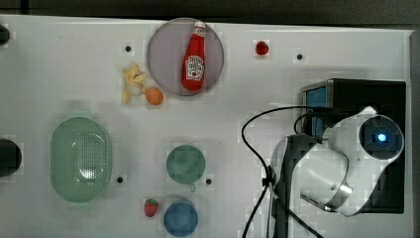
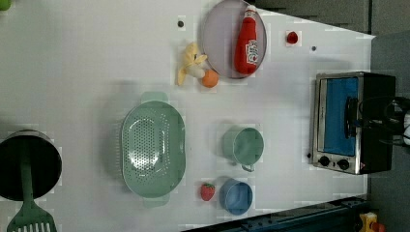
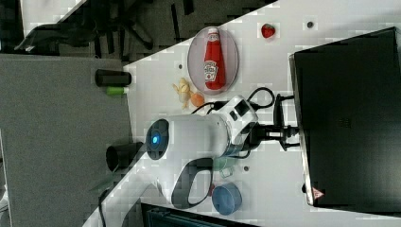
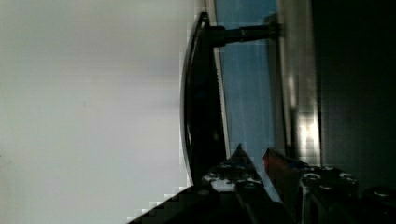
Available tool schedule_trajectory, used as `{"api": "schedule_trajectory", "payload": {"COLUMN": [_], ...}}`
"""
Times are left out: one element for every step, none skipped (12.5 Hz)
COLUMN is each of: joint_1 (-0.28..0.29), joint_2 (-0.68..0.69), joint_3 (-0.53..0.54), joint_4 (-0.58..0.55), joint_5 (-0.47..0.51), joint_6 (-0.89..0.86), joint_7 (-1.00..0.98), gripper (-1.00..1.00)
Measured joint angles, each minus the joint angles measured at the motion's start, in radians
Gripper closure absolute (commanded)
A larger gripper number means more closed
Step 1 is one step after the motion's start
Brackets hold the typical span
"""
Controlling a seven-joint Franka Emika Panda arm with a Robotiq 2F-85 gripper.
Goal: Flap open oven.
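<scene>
The oven (image 2: 372,96) stands at the left view's right edge, its blue glass door (image 2: 341,116) flat in the silver frame, small black knobs (image 2: 333,162) beside it. Its black top (image 3: 350,118) takes up much of the right view's right side. My gripper (image 2: 368,123) is right at the black bar handle (image 2: 349,116), coming from the oven's top side. In the wrist view the handle (image 4: 201,102) runs just beside my gripper (image 4: 253,156), which is shut, its tips close together over the glass (image 4: 247,70) and nothing between them. The white arm (image 1: 341,158) covers the oven's front in the top view.
A ketchup bottle (image 1: 194,57) lies on a purple plate (image 1: 163,54). Nearby are a toy banana (image 1: 131,82) and an orange (image 1: 154,96). A green colander (image 1: 80,159), green cup (image 1: 185,163), blue cup (image 1: 181,218) and strawberry (image 1: 151,207) sit mid-table. Black cables (image 1: 257,148) trail from the arm.
</scene>
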Motion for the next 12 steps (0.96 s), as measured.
{"api": "schedule_trajectory", "payload": {"joint_1": [0.000, 0.000, -0.004, -0.008, -0.008, -0.006, -0.002, 0.000, 0.009, 0.017, 0.019, 0.025], "joint_2": [0.014, 0.020, 0.017, 0.012, 0.012, 0.011, 0.011, 0.012, 0.014, 0.016, 0.017, 0.017], "joint_3": [0.006, 0.008, 0.012, 0.019, 0.020, 0.020, 0.023, 0.032, 0.039, 0.051, 0.074, 0.096], "joint_4": [0.002, 0.004, 0.002, 0.000, 0.000, -0.002, -0.004, -0.004, -0.004, -0.006, -0.012, -0.016], "joint_5": [0.000, -0.001, -0.004, -0.005, -0.006, -0.024, -0.059, -0.102, -0.159, -0.204, -0.258, -0.310], "joint_6": [0.009, 0.010, 0.006, 0.007, 0.006, 0.006, 0.009, 0.012, 0.014, 0.008, 0.006, 0.007], "joint_7": [0.000, 0.000, 0.000, 0.000, 0.000, 0.000, 0.006, 0.021, 0.049, 0.090, 0.137, 0.191], "gripper": [0.65, 0.65, 0.65, 0.65, 0.65, 0.65, 0.65, 0.65, 0.65, 0.65, 0.65, 0.65]}}
